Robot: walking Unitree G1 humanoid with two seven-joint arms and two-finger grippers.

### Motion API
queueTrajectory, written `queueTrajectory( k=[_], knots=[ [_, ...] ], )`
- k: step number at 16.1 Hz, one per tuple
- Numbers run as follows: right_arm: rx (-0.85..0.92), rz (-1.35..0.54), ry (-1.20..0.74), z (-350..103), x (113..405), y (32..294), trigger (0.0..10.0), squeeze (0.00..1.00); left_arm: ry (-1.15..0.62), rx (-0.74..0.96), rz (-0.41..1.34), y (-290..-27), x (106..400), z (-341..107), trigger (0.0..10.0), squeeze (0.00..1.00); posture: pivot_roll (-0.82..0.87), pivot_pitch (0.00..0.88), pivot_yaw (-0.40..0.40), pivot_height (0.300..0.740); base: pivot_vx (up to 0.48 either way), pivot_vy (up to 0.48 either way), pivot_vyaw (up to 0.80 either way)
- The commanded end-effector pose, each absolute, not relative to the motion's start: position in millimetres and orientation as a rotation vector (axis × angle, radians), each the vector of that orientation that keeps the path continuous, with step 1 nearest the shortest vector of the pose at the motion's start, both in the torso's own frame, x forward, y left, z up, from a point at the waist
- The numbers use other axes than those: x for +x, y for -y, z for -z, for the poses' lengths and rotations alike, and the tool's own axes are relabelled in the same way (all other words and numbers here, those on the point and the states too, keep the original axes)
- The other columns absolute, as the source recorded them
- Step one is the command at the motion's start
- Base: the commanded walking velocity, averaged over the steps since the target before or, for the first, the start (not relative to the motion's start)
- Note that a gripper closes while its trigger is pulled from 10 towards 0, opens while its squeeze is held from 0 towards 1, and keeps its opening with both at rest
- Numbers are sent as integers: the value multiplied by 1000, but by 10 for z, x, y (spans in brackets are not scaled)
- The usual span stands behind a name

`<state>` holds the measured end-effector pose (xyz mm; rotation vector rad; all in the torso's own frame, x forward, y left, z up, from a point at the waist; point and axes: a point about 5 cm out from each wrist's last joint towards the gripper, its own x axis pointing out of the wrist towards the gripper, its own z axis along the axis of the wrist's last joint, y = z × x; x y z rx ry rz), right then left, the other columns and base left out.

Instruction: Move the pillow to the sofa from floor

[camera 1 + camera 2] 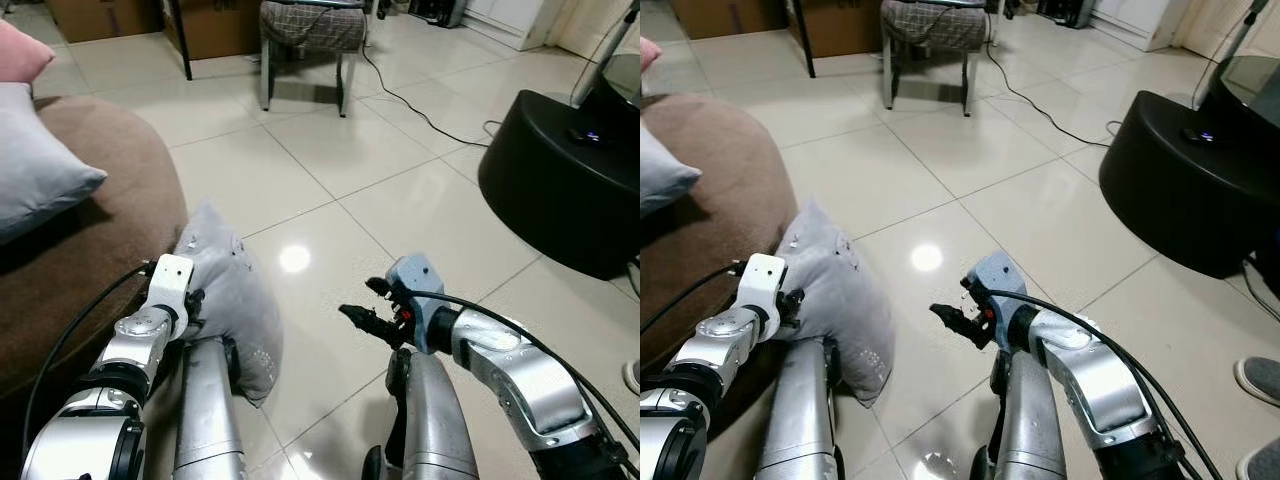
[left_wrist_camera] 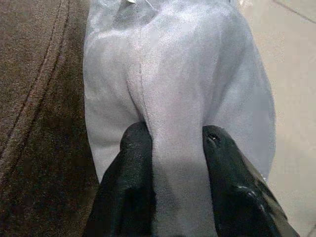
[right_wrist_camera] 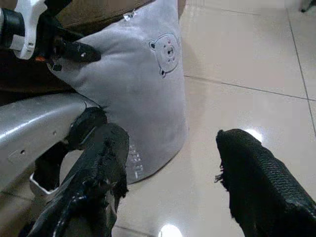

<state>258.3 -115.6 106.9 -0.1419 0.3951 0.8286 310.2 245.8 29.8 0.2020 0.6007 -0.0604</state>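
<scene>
A grey pillow [image 1: 235, 300] with a small bear print stands on the tiled floor, leaning against the brown sofa [image 1: 100, 240] on my left. My left gripper [image 2: 175, 143] is shut on the pillow, with a fold of its fabric pinched between the two black fingers [image 2: 136, 153]. It holds the pillow on the side that faces the sofa. My right gripper [image 1: 357, 318] hovers over the floor to the right of the pillow. It stands open, apart from the pillow, with nothing between its fingers [image 3: 256, 168].
A grey cushion [image 1: 40, 170] and a pink one [image 1: 20, 50] lie on the sofa. A black round unit [image 1: 560, 170] stands at the right, and a cable [image 1: 420, 110] runs across the tiles. A chair [image 1: 310, 40] is at the back. A shoe [image 1: 1260, 380] lies lower right.
</scene>
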Motion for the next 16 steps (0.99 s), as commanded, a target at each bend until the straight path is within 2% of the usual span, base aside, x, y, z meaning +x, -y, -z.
queueTrajectory(
  k=[1, 5, 8, 9, 10, 12, 14, 16],
  knots=[
    [-151, -812, -393, -1046, 2593, 1188, 10000, 0, -614, 174, 89, -2381, 3058, -225, 0, 0, 105, 0, -76, 457, 0, 0, 0],
    [-167, -809, -387, -1003, 2560, 1156, 10000, 0, -601, 146, 136, -2272, 3034, -184, 0, 0, 107, 0, -71, 457, 0, 0, 0],
    [-152, -791, -322, -1032, 2518, 1144, 10000, 0, -471, 93, 203, -2135, 3098, -330, 0, 0, 106, 0, -62, 457, 0, 0, 0],
    [-121, -767, -305, -1050, 2504, 1156, 10000, 0, -380, 61, 239, -2054, 3129, -474, 0, 0, 109, 0, -59, 457, 0, 0, 0],
    [-104, -730, -272, -1069, 2480, 1152, 10000, 0, -208, 17, 358, -1832, 3088, -824, 0, 0, 124, 0, -61, 472, 0, 0, 0],
    [-83, -696, -243, -1090, 2467, 1117, 10000, 0, -92, 3, 441, -1652, 2971, -1124, 0, 0, 135, 0, -77, 487, 0, 0, 0],
    [-44, -648, -186, -1164, 2483, 1059, 10000, 0, 35, -19, 401, -1618, 2867, -1449, 0, 0, 146, 0, -92, 502, 0, 0, 0],
    [-19, -567, -113, -1254, 2536, 1086, 10000, 0, 157, -19, 275, -1709, 2666, -1835, 0, 0, 169, 0, -109, 522, 0, 0, 0]
  ],
)
